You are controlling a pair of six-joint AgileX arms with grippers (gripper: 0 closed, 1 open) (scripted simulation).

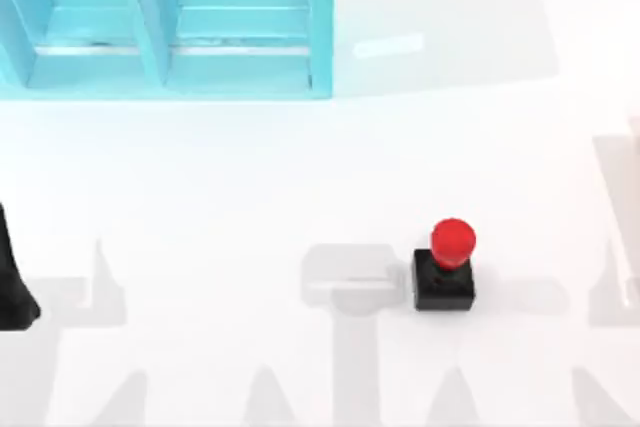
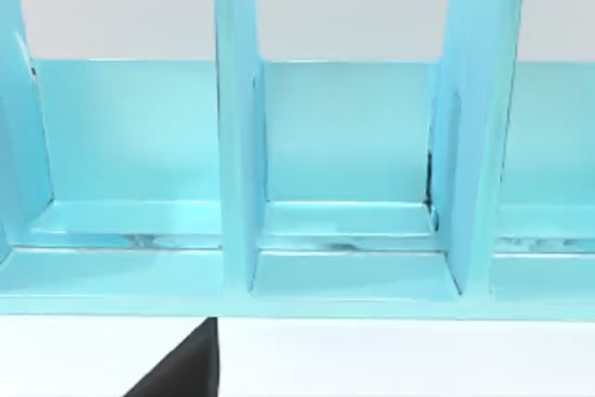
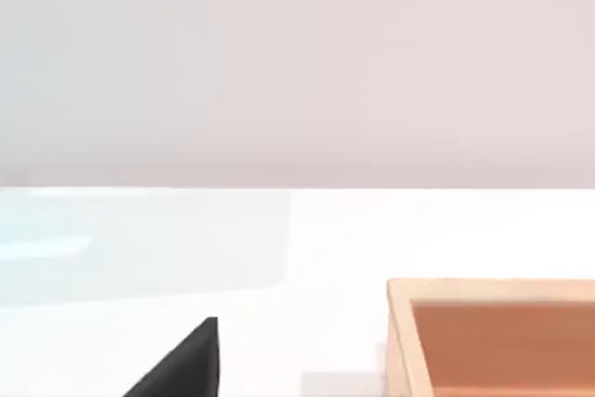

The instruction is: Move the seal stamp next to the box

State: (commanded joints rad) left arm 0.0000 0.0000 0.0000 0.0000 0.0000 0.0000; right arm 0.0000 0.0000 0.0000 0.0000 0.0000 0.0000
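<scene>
presently, near to far:
seal stamp (image 1: 445, 269): stands upright on the white surface (image 1: 250, 187), toward the near edge and right of centre in the top view; black square base below, glossy red knob on top. nothing touches it.
left arm: a black part (image 1: 12, 282) shows at the left edge of the top view, well apart from the seal stamp; a black tip (image 2: 181, 367) sits at the edge of the left wrist view. whether the left hand is released or clenched, i cannot tell.
right arm: a black tip (image 3: 181, 367) sits at the edge of the right wrist view. whether the right hand is released or clenched, i cannot tell.
wooden box (image 3: 400, 341): open-topped, pale rim, orange-brown inside, resting on the surface, seen from the right wrist view.
blue shelf unit (image 1: 165, 22): at the far left of the surface, split by upright dividers (image 2: 237, 127) into open compartments; well apart from the seal stamp.
</scene>
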